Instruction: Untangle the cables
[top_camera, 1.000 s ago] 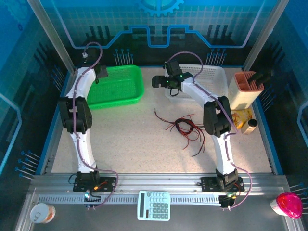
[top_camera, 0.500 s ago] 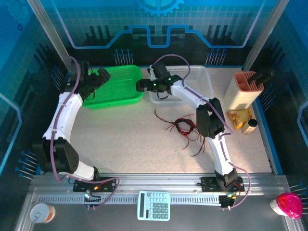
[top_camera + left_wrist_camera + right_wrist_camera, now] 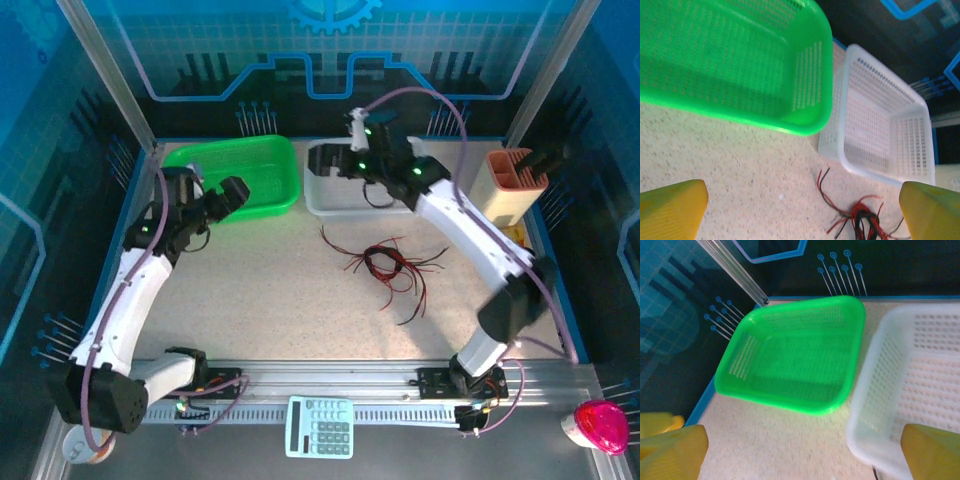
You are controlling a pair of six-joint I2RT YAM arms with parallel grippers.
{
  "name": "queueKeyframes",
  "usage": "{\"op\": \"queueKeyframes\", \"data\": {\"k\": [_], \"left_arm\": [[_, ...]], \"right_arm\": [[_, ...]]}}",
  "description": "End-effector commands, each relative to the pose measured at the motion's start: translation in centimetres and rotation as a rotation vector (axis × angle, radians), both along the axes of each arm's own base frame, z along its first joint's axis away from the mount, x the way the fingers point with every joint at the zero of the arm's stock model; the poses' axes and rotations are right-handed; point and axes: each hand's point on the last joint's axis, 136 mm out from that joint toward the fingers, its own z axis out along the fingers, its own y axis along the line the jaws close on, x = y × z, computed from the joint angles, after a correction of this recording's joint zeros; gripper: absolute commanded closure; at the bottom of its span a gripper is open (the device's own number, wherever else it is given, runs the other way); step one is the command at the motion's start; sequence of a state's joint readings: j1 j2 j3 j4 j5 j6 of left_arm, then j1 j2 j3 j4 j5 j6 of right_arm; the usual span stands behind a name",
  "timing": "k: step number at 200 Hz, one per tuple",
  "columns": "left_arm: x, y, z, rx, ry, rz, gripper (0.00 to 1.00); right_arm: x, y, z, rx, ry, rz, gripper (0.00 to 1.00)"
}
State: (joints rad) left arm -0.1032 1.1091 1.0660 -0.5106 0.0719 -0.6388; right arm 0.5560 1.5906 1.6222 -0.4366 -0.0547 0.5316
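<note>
The left fingers (image 3: 672,210) are held wide apart with nothing between them, above bare bench (image 3: 740,165). The cables (image 3: 860,222), a loose knot of thin red and black strands, lie on the bench just ahead of these fingers. They are close to the finger on the right of the wrist view and well off the line between the two. Beyond the knot the white basket (image 3: 880,125) is seen. Further out, ahead of the other finger, is the green basket (image 3: 740,65), set just beside the white one.

The right fingers (image 3: 932,450) are likewise spread and empty. They are carried above the near corner of the white basket, with the green basket ahead of them. In the top view the knot lies well behind these fingers, towards the arm bases.

The step in hand is judged to be the approach to the knot. It is best done if the left fingers are swung until a loose end at the fringe sits midway between them. The dense middle should be avoided. As the strands are so thin, the fingers need to be lowered right to the bench before being closed. The right fingers should be kept clear of the knot. Otherwise the whole knot is likely to be dragged along in one piece.
</note>
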Motion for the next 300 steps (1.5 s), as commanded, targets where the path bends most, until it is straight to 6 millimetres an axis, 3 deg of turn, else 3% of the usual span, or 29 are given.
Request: {"op": "queueKeyframes", "data": {"k": [1, 33, 57, 88, 124, 143, 186, 221, 241, 257, 300], "left_arm": [[-0.5, -1.4, -3.2, -0.03, 0.053, -0.008, 0.01], [0.3, -2.2, -7.5, -0.038, 0.111, 0.016, 0.01], [1.5, -2.4, -9.7, -0.019, 0.145, 0.016, 0.01], [2.8, -2.4, -11.3, 0.016, 0.172, 0.012, 0.01], [4.6, -2.3, -12.1, 0.054, 0.181, 0.017, 0.01], [5.7, -2.4, -11.9, 0.072, 0.17, 0.007, 0.01], [7.2, -2.8, -10.2, 0.092, 0.13, -0.042, 0.01], [5.5, -6.4, -7.4, -0.01, 0.078, -0.162, 0.01], [4.1, -8.4, -6.1, -0.023, 0.054, -0.218, 0.01], [3.1, -9.9, -5.5, -0.034, 0.037, -0.252, 0.01], [1.4, -13.2, -5.5, -0.052, 0.033, -0.321, 0.01]], "right_arm": [[-2.8, -3.1, -5.3, -0.048, 0.1, -0.043, 0.0], [-8.1, -7.0, -10.6, -0.11, 0.211, -0.088, 0.0], [-10.6, -9.8, -14.3, -0.216, 0.264, -0.133, 0.04], [-11.6, -12.0, -17.4, -0.322, 0.295, -0.176, 0.13], [-11.8, -12.9, -18.3, -0.376, 0.321, -0.201, 0.21], [-12.5, -14.2, -17.7, -0.378, 0.308, -0.245, 0.23], [-15.7, -20.1, -17.5, -0.32, 0.356, -0.467, 0.28], [-17.7, -25.4, -17.7, -0.277, 0.397, -0.687, 0.41], [-17.9, -27.7, -18.6, -0.227, 0.454, -0.802, 0.43], [-17.0, -28.1, -19.7, -0.169, 0.485, -0.826, 0.45], [-14.0, -26.6, -22.2, -0.048, 0.534, -0.779, 0.48]]}}
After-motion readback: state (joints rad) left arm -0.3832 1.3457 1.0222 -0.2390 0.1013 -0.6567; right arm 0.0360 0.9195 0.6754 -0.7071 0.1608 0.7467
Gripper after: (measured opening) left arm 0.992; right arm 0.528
